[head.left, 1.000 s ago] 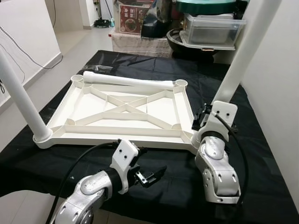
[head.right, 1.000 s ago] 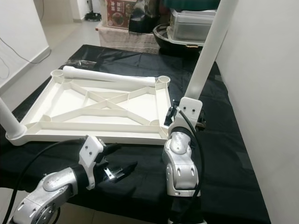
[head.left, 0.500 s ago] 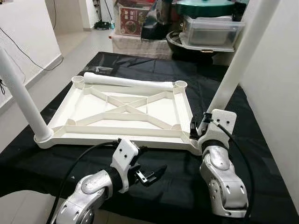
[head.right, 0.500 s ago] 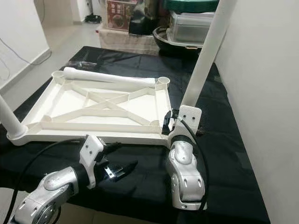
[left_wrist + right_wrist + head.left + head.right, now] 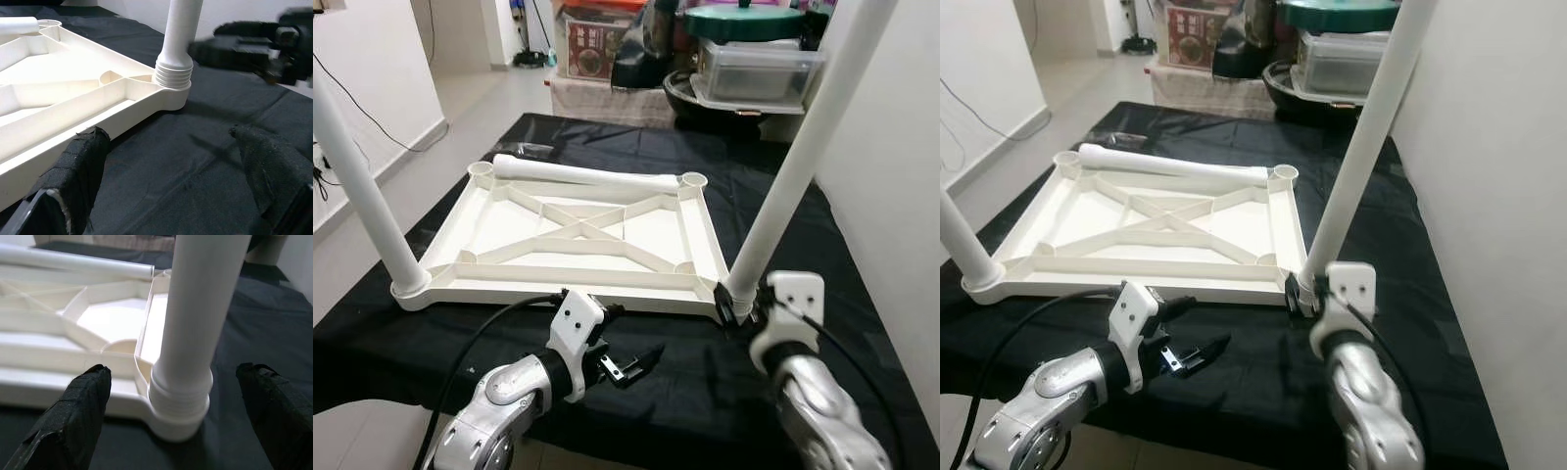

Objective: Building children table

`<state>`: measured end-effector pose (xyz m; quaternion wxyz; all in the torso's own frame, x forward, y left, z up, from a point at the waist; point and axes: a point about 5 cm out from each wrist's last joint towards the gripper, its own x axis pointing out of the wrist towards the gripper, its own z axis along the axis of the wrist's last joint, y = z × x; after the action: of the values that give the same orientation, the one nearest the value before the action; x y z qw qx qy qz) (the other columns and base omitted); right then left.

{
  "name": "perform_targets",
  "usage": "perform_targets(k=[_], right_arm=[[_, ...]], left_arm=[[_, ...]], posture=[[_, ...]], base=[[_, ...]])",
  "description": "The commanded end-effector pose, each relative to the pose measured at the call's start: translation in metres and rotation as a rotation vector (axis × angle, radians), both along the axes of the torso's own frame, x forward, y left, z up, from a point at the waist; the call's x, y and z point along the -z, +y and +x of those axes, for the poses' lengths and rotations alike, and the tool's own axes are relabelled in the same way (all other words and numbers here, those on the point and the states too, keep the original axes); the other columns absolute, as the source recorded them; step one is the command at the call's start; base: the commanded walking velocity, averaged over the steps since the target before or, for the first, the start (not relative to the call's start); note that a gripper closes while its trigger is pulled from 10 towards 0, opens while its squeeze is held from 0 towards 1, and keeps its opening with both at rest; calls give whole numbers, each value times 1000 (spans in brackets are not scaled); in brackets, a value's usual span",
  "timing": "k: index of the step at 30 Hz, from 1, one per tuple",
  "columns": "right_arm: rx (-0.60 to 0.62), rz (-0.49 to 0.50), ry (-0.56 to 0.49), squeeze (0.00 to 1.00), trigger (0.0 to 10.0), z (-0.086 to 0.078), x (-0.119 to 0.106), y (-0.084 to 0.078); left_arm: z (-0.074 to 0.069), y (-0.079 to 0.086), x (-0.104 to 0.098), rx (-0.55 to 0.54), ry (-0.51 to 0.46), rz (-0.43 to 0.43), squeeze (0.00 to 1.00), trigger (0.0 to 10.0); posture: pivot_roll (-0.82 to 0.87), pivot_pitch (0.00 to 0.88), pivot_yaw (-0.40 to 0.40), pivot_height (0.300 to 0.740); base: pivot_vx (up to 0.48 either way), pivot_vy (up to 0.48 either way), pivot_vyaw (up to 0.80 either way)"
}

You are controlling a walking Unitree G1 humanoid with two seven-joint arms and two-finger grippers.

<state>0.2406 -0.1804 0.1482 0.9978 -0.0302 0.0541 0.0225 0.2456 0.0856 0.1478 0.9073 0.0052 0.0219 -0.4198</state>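
Now that the right gripper (image 5: 171, 426) has dropped down the near right leg (image 5: 783, 186) and backed off toward the robot, its fingers (image 5: 73, 416) sit wide apart either side of the leg's threaded base, holding nothing. A second ago the wrist sat higher, against the leg; now it's low at the socket. The leg stands on its own at a slight tilt, with a few threads exposed above the corner socket (image 5: 172, 90). My read: leg is seated or nearly so, may want another turn.

Left gripper (image 5: 625, 368) hovers over the black cloth (image 5: 705, 411) just in front of the near edge of the tabletop, fingers (image 5: 78, 171) spread, empty. It hasn't shifted over the last second.

The tabletop (image 5: 578, 240) lies upside down on the cloth-covered surface: white moulded plastic, smooth, slight sheen, rectangular, with raised ribs in an X plus cross-bars, and a round socket at each corner. Near left leg (image 5: 367, 196) is already in its socket, upright. Both legs are plain smooth white tubes.

A third leg (image 5: 587, 174) lies loose along the far edge, between the two empty far sockets (image 5: 693, 180). So roughly half done; two far corners still to fill.

Beyond the surface: clear plastic bin (image 5: 759, 64), a separate green lid, boxes, pale floor.
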Motion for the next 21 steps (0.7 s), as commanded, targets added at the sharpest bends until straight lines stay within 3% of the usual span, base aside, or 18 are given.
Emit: perform_targets(k=[1,2,5,8,11,13,16,21], right_arm=[[-47,2,-23,0,10000,-3,-4,3],[-126,-58,30,0,10000,-15,5,-6],[-145,-164,95,0,10000,-24,17,-27],[-63,-258,128,0,10000,-21,22,-54],[119,-380,153,0,10000,-2,25,-90],[156,-407,155,0,10000,3,25,-97],[275,-431,168,0,10000,23,27,-113],[304,-405,172,0,10000,32,29,-117]], left_arm=[[0,-1,3,3,7,6,0,10000],[-1,0,3,3,8,5,0,10000],[-1,0,2,4,8,4,0,10000],[-2,0,2,4,9,1,0,10000],[-4,0,0,10,10,-2,0,10000],[-4,-1,0,13,9,-2,0,10000],[-8,-3,-3,26,9,-9,0,10000],[-12,-4,-4,33,12,-15,0,10000]], posture=[[70,19,-66,740],[70,19,-66,740],[70,25,-68,740],[70,36,-66,740],[79,47,-68,740],[79,47,-68,740],[95,68,-69,740],[103,81,-70,740]], base=[[0,0,0],[0,0,0],[0,0,0],[0,0,0],[0,0,0],[0,0,0],[0,0,0],[0,0,0]])
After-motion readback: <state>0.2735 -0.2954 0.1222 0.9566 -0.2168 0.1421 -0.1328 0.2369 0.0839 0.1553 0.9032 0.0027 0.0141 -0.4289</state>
